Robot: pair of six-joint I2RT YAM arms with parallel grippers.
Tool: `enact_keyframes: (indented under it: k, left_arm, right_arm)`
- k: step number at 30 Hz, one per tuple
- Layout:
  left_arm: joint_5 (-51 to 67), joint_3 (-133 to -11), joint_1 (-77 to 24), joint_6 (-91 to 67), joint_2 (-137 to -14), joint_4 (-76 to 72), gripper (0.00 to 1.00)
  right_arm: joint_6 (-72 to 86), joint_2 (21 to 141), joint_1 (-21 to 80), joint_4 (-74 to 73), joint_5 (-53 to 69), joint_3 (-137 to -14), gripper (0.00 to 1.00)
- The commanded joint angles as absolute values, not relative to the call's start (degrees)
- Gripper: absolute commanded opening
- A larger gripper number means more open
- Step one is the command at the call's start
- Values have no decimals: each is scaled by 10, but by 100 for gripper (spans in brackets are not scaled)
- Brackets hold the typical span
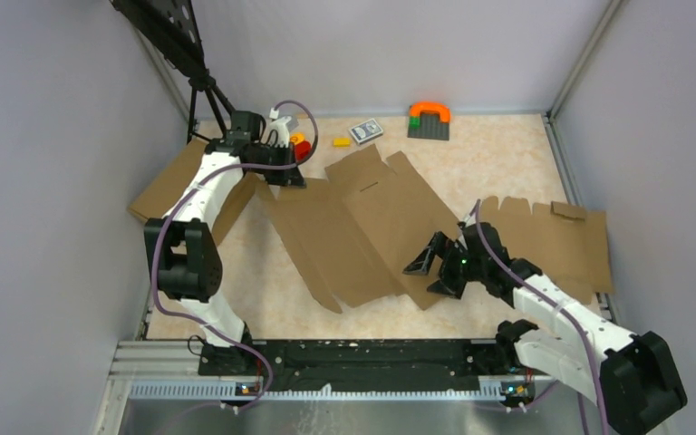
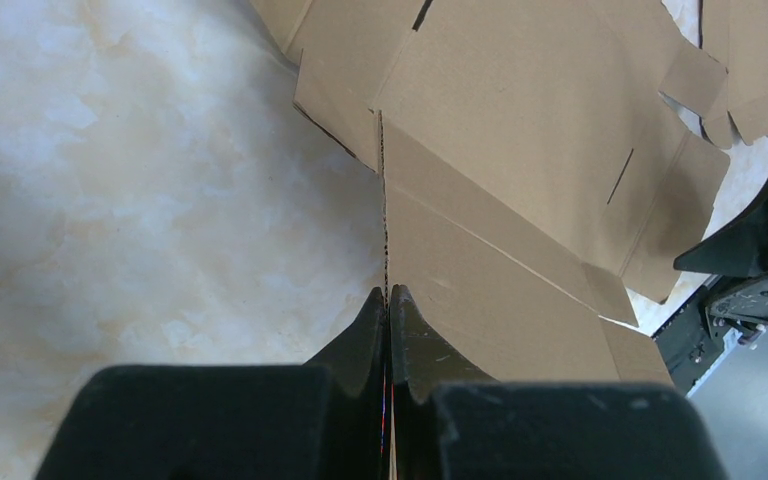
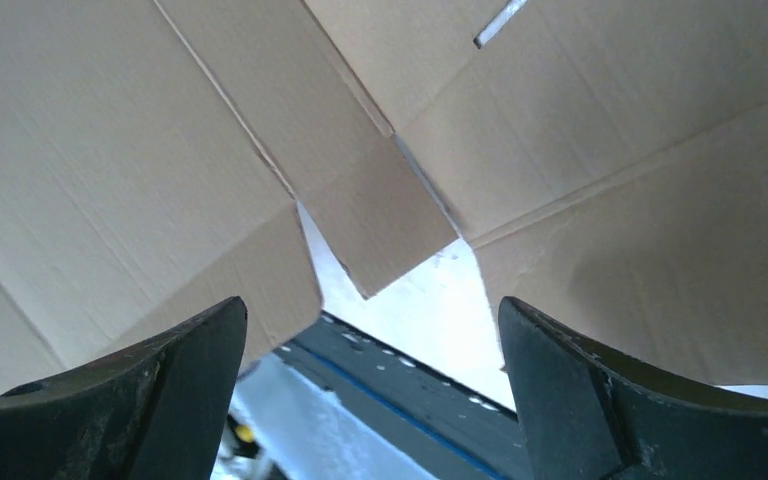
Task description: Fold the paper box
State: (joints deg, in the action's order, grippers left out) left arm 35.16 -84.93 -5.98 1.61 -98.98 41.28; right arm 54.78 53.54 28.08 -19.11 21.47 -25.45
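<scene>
L fingers clamp corrugated edge of flat brown paper box; R fingers spread wide nr creased flaps.

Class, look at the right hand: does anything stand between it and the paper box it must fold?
Nothing visible does. The open right hand faces the paper box's near edge with only bare cardboard ahead. The left hand is shut on its far corner.
</scene>
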Motion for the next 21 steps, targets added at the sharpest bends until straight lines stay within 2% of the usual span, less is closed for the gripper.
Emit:
enact_keyframes:
  k: [1,7,21]
  left_arm:
    - [372,-872,-57,15,-988,410,0]
    - [373,-871,-57,11,-989,407,0]
    - [382,-874,-57,7,-993,403,0]
  right_arm:
    - [726,499,291,-110,218,-225,94]
    - [892,487,310,-63,224,-170,94]
    - [992,574,404,57,172,-147,91]
